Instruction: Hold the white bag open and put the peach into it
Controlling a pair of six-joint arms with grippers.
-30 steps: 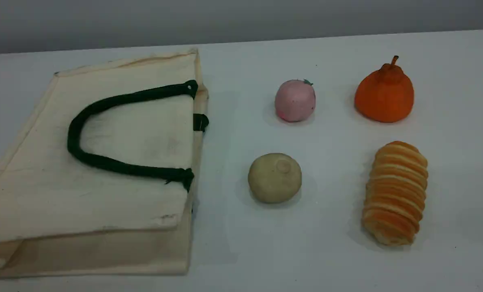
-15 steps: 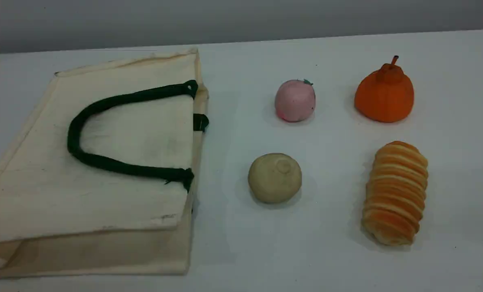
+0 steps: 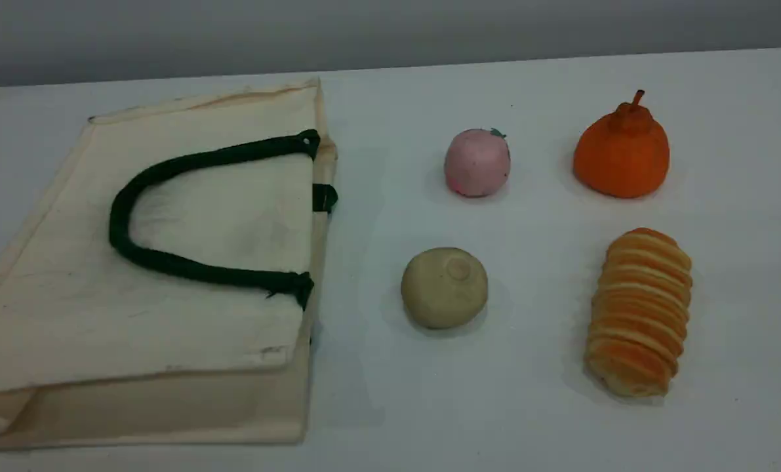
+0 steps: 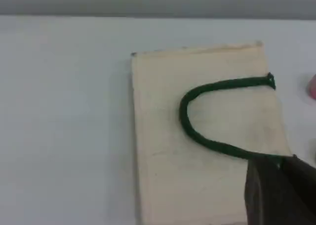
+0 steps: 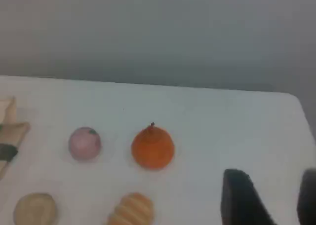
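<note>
Scene view shows the flat cream-white canvas bag (image 3: 167, 275) lying on the left of the white table (image 3: 534, 419), its dark green strap handle (image 3: 167, 262) resting on top. To its right, apart from it, sits the round pale pink peach (image 3: 477, 162), untouched. The left gripper (image 4: 281, 195) hangs over the bag's near corner; I cannot tell how its jaws stand. The right gripper (image 5: 274, 198) stands parted, holding nothing, above bare table.

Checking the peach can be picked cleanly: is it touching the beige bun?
Apart. The scene view shows bare table between the peach and the beige bun, which lies nearer the camera.
</note>
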